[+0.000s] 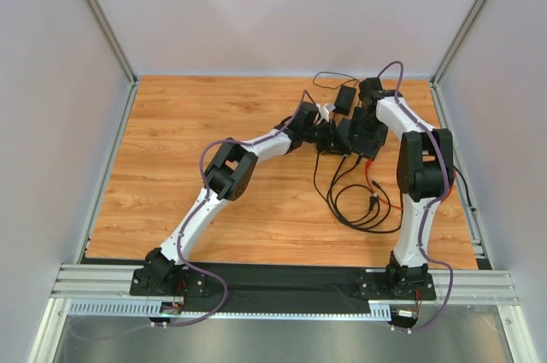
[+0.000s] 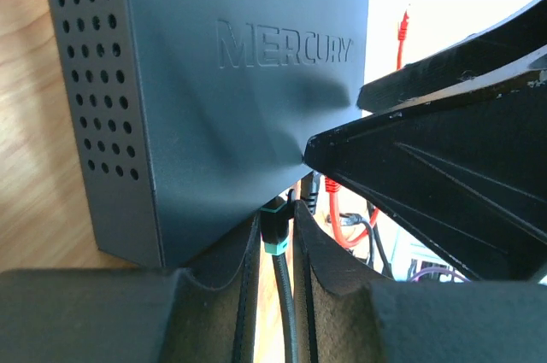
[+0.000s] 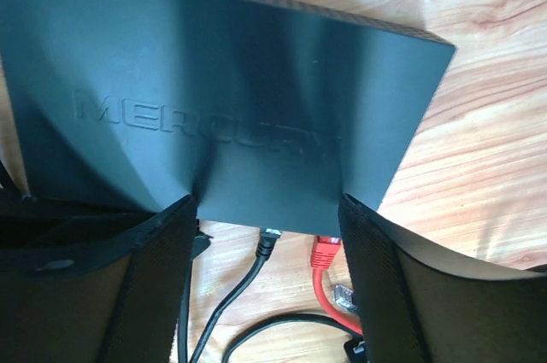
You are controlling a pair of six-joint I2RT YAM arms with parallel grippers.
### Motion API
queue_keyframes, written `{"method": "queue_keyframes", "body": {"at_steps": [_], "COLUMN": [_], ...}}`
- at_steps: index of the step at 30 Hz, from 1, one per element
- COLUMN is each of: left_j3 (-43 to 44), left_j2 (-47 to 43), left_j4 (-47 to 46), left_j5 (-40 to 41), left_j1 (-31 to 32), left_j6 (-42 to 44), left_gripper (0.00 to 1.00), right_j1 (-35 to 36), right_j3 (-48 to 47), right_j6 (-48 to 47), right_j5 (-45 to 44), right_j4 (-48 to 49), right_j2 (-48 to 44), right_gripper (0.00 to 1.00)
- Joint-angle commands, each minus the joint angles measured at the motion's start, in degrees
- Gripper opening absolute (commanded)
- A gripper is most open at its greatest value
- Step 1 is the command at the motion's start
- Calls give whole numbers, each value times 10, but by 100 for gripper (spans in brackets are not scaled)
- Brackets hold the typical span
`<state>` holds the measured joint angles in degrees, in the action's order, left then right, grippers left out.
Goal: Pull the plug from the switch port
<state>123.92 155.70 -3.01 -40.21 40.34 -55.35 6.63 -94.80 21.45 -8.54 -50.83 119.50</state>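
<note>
Your two arms meet at the far right part of the wooden table (image 1: 214,124), and that is where the switch (image 2: 231,107) lies flat, logo face up, just on the near side of the small adapter brick (image 1: 345,96). On your left wrist view, the left gripper (image 2: 278,242) is clenched on the plug (image 2: 274,225), the black one with the teal band. The pads sit tight on both sides of it and its cord runs down through the narrow slot between them. The tip of the plug meets the socket edge of the switch, but you cannot tell from here whether it is seated or just out. The right gripper (image 3: 267,209) is released: its jaws stand wide apart over that same socket edge, one finger toward each end of the visible stretch, clamping nothing. Between those fingers you can see a second black plug (image 3: 267,241) at the edge, and beside it a red plug (image 3: 325,252) right up against the same edge. From above, the loose cables (image 1: 367,209) coil on the table nearer to you than the switch, beside the right arm.
</note>
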Motion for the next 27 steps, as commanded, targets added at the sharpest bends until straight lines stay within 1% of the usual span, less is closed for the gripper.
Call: {"method": "queue_keyframes", "body": {"at_steps": [1,3,4,5,8,9,11,15,16,17,18,19,21,22,24,25,26,27], "left_j3": [31,28,25,24,24,24,28,34,-9,-33,-45,-29,-28,-48,-57,-59,-61,-63], "left_j2": [28,23,21,20,8,6,5,15,7,-10,-14,-14,-31,-40,-53,-56,-61,-64], "left_j4": [9,27,48,78,127,142,165,154,111,77,53,76,101,100,92,94,96,98], "left_j5": [-32,-32,-30,-29,-22,-15,-1,-29,-36,-42,-50,-65,-38,-29,-22,-19,-16,-13], "left_j1": [10,10,10,10,10,10,9,4,4,4,6,7,10,11,8,6,6,5], "left_j6": [-6,0,2,6,30,47,57,44,35,11,10,19,55,61,80,85,90,102], "left_gripper": [0,0,0,0,0,0,0,0,0,0,0,0,0,0,0,2,7,15], "right_j1": [7,8,8,9,16,20,25,25,24,24,24,24,23,22,23,22,23,22], "right_j3": [10,-8,-14,-26,-49,-56,-71,-106,-107,-108,-108,-113,-114,-111,-107,-101,-98,-94], "right_j6": [10,26,33,41,70,80,87,98,102,103,103,105,107,109,109,105,100,95], "right_j5": [-2,-2,-9,-10,-27,-40,-45,-39,-39,-42,-44,-43,-32,-26,-11,-9,-8,-7], "right_j4": [13,-4,-10,-22,-49,-57,-81,-108,-109,-110,-112,-113,-112,-110,-99,-90,-86,-81], "right_j2": [-2,14,30,35,56,62,82,118,124,127,133,135,135,135,127,123,118,105], "right_gripper": [65,62,57,55,50,47,47,47,48,48,48,48,48,47,47,48,48,48]}}
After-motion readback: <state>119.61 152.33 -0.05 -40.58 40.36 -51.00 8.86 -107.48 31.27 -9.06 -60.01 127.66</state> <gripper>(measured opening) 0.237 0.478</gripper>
